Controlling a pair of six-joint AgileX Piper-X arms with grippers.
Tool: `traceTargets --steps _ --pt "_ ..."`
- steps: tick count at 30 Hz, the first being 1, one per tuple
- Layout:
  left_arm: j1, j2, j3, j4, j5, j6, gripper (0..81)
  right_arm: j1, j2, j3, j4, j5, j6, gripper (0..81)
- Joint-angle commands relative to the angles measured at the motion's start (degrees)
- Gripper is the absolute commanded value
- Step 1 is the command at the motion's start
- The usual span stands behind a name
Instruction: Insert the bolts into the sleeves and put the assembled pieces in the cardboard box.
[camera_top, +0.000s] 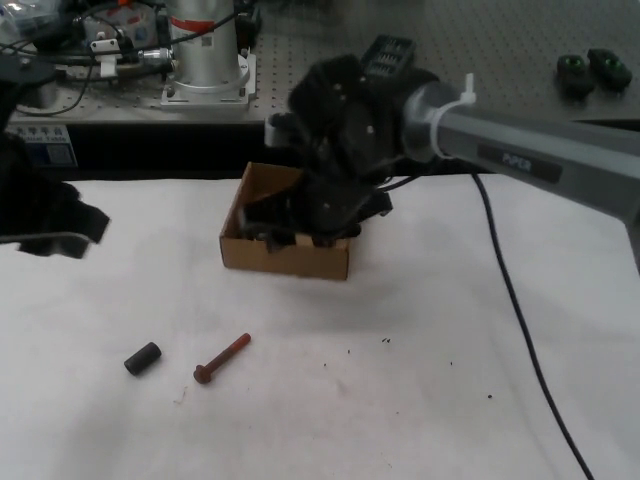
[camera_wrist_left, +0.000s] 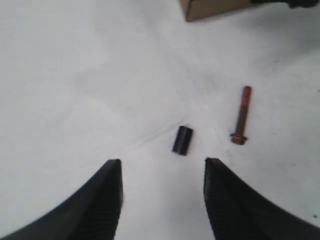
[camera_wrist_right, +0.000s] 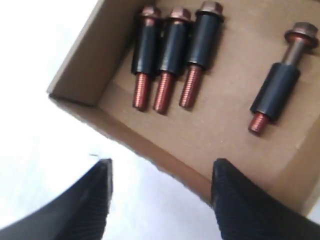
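Note:
A loose black sleeve (camera_top: 142, 358) and a copper bolt (camera_top: 222, 358) lie side by side, apart, on the white cloth at the front left. In the left wrist view the sleeve (camera_wrist_left: 182, 140) and bolt (camera_wrist_left: 242, 115) lie just ahead of my left gripper (camera_wrist_left: 162, 162), which is open and holds nothing. The cardboard box (camera_top: 285, 255) stands mid-bench. My right gripper (camera_top: 315, 215) hangs over it. In the right wrist view the right gripper (camera_wrist_right: 162, 162) is open above the box wall (camera_wrist_right: 125, 127). Several assembled pieces (camera_wrist_right: 172, 55) lie inside, one (camera_wrist_right: 277, 87) apart from the others.
The left arm (camera_top: 45, 215) hangs at the bench's left edge. A black cable (camera_top: 515, 300) from the right arm trails across the cloth on the right. Equipment and a metal post (camera_top: 205, 50) stand behind the bench. Open cloth lies in front of the box.

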Motion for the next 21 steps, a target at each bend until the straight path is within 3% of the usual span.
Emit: traceTargets --steps 1,4,9,12,21 --pt "0.1 -5.7 -0.5 1.7 -9.1 0.2 36.8 2.9 -1.8 -0.5 6.9 6.3 8.6 43.1" --pt "0.1 -9.8 -0.5 2.0 -9.3 0.2 36.8 4.9 -1.8 -0.5 10.4 6.4 12.3 43.1" --pt "0.1 -15.5 -0.5 2.1 -8.4 0.2 36.8 7.4 -3.0 -0.5 9.4 11.1 10.1 43.1" --pt "0.1 -17.6 -0.5 2.9 -6.5 0.1 36.8 7.4 -3.9 -0.5 8.1 14.2 6.5 43.1" --pt "0.1 -18.7 -0.5 2.2 -4.0 -0.2 36.8 3.8 -5.5 -0.5 10.8 13.7 2.8 43.1"
